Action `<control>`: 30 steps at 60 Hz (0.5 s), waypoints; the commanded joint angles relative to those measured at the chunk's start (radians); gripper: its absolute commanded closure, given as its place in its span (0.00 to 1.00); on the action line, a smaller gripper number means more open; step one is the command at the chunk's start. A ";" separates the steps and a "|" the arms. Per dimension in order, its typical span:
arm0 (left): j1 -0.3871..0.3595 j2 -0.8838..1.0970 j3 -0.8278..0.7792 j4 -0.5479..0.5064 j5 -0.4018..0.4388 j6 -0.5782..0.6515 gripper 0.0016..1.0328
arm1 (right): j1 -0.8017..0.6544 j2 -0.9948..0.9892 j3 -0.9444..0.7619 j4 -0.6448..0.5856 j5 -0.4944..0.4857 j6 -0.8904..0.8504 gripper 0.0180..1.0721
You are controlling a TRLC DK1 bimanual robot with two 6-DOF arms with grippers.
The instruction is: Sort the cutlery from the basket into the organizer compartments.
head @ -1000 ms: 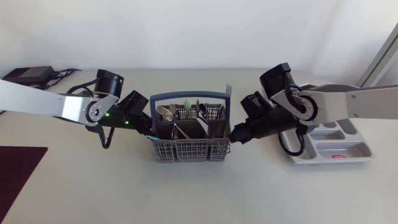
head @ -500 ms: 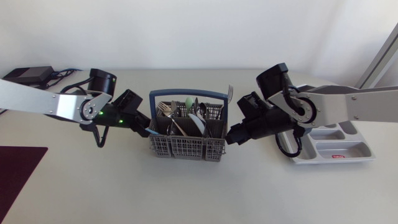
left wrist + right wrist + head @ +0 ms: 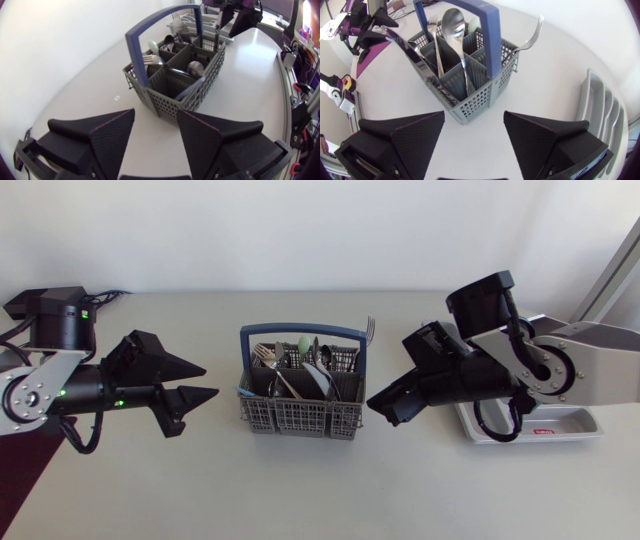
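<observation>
Fingers of the left gripper (image 3: 208, 381) are spread apart and grip nothing. They point toward the basket (image 3: 300, 420) from the left of the frame, with a strip of bare bench (image 3: 300, 490) between their tips and the basket's wall. In the left wrist view the left gripper (image 3: 155, 114) shows the same wide gap, and the basket (image 3: 200, 75) stands just ahead of it, untouched.

Fingers of the right gripper (image 3: 384, 410) are also spread and hold nothing. Their tips lie just beside the basket's right wall; contact cannot be confirmed from above. The right wrist view shows the right gripper (image 3: 473, 115) open, with the basket (image 3: 475, 102) ahead of it and clear of both fingers.

The basket is grey, latticed and upright at the centre of the frame, with a blue handle (image 3: 300, 332) arching over it. Its compartments hold mixed cutlery. A fork (image 3: 367, 328) leans out past the upper right corner, tines up. A large spoon (image 3: 452, 22) stands bowl up near the handle. A pale green piece (image 3: 303, 345) sits in a rear compartment.

The organizer (image 3: 575, 430) lies flat at the right of the frame, well apart from the basket and largely covered by the right arm. In the right wrist view the organizer (image 3: 600, 105) lies beside the right gripper.
</observation>
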 commanded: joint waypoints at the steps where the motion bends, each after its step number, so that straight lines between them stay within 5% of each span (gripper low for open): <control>1: -0.014 -0.066 -0.047 -0.019 0.035 0.065 0.39 | 0.025 -0.030 -0.030 -0.032 -0.001 -0.045 0.09; 30: -0.144 -0.051 -0.072 0.086 0.053 0.109 0.43 | 0.117 -0.075 -0.073 -0.040 -0.002 -0.083 0.07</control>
